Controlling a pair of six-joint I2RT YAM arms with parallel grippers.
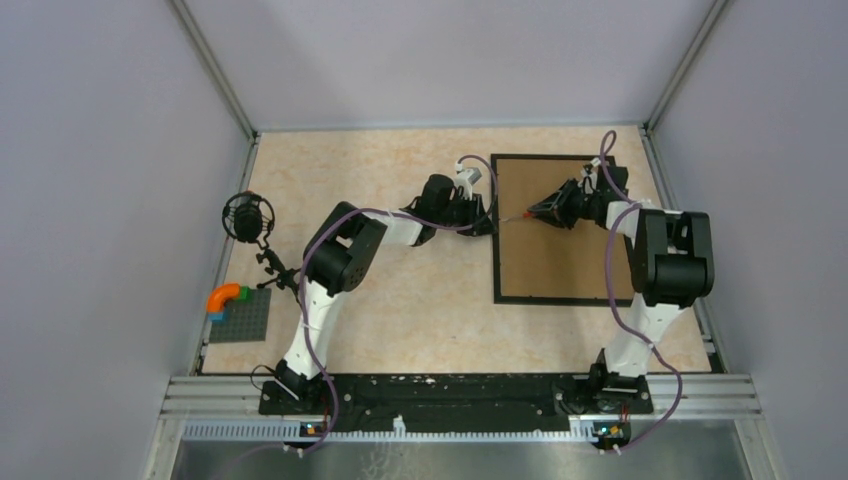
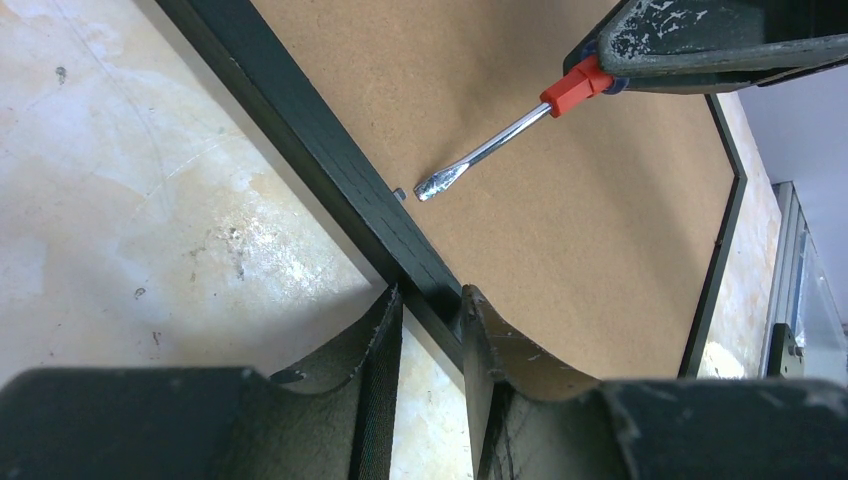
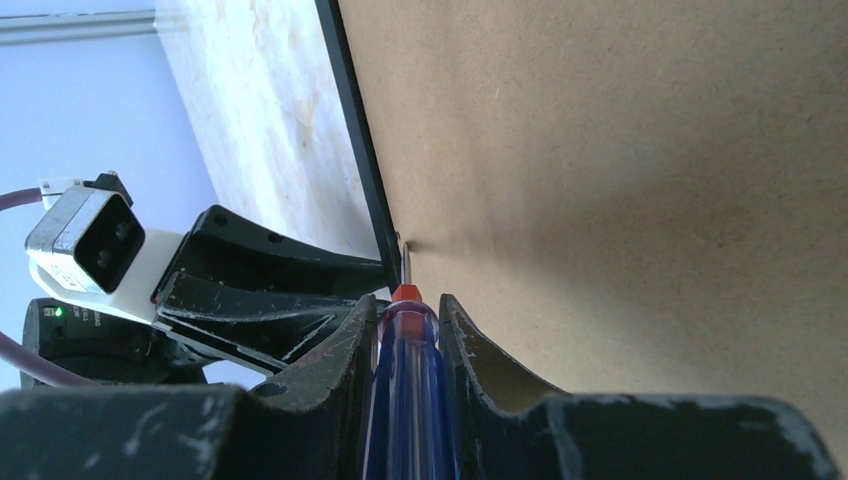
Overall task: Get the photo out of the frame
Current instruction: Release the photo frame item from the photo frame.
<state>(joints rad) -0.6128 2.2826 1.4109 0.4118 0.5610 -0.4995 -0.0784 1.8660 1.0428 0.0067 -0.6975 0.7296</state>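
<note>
The frame [image 1: 497, 262] lies face down at the back right, its brown board back [image 1: 555, 262] up inside the thin black rim. The photo is hidden under the board. My left gripper [image 1: 487, 218] is at the frame's left rim; in the left wrist view [image 2: 432, 300] its jaws stand narrowly either side of the black rim [image 2: 300, 120], not shut on it. My right gripper [image 1: 536, 212] is shut on a screwdriver [image 3: 410, 380] with a blue handle and a red collar. The flat tip [image 2: 432, 186] rests on the board beside a small metal tab [image 2: 398, 193] at the rim.
A black round microphone-like device [image 1: 247, 217] stands on a stalk at the left edge. A grey baseplate [image 1: 245, 320] with an orange, green and blue brick cluster [image 1: 225, 297] lies in front of it. Enclosure walls stand close behind and right of the frame.
</note>
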